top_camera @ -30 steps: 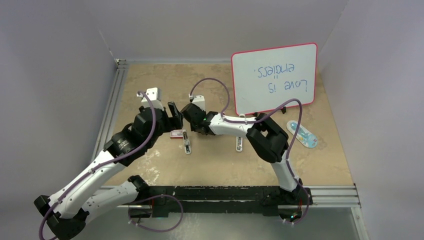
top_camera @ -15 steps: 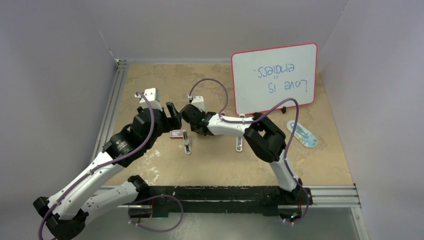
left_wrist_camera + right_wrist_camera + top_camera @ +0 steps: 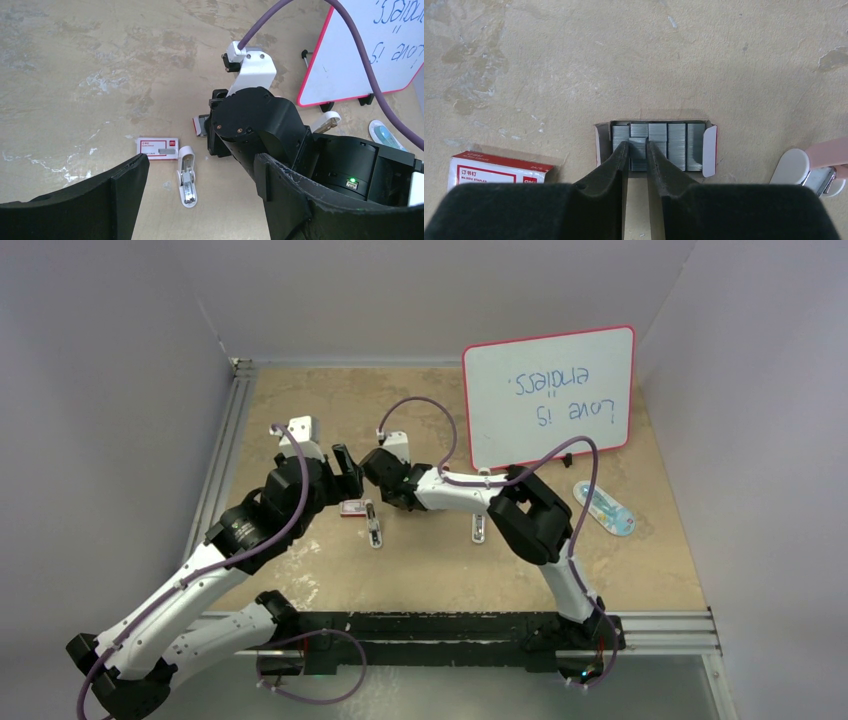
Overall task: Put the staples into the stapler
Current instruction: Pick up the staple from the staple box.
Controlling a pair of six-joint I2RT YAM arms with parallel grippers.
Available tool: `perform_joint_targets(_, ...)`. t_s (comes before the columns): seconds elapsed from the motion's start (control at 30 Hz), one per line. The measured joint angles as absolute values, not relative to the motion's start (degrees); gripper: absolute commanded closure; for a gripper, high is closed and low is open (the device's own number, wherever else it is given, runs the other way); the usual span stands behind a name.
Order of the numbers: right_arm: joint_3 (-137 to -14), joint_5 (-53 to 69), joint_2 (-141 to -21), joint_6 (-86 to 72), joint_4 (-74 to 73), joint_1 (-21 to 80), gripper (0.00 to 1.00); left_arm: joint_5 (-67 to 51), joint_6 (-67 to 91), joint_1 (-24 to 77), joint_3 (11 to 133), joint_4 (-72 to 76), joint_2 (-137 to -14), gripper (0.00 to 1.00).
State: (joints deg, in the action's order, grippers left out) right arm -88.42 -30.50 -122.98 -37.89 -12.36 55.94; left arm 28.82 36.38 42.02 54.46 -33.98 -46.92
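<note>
Tabletop [image 3: 724, 50]: right pincer [image 3: 637, 146] tight around staples [image 3: 676, 145]

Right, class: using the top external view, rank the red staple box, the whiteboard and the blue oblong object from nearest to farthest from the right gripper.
1. Red staple box, just left of the right gripper.
2. Whiteboard, standing behind, to its right.
3. Blue oblong object, far right on the table.
</note>
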Motion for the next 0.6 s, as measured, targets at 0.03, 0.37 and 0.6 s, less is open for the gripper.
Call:
perform_joint_targets(0.03,-88.38,-30.48,-122.87,-37.93,-12.36,55.94,0.8,28.82,36.38,42.02,54.46,-33.98,-46.92,0.22)
perform_joint_targets(0.37,-86.46,-29.26,-116.77,-38.61,-11.64,55.94,0.81,28.82,36.38,42.02,54.43,-33.98,-46.92,0.22)
perform_joint_targets(0.6,-80.29,-27.77,-110.85,-39.33,-9.85,55.94,0.8,28.82,36.38,42.02,54.41,-33.98,-46.94,0.22)
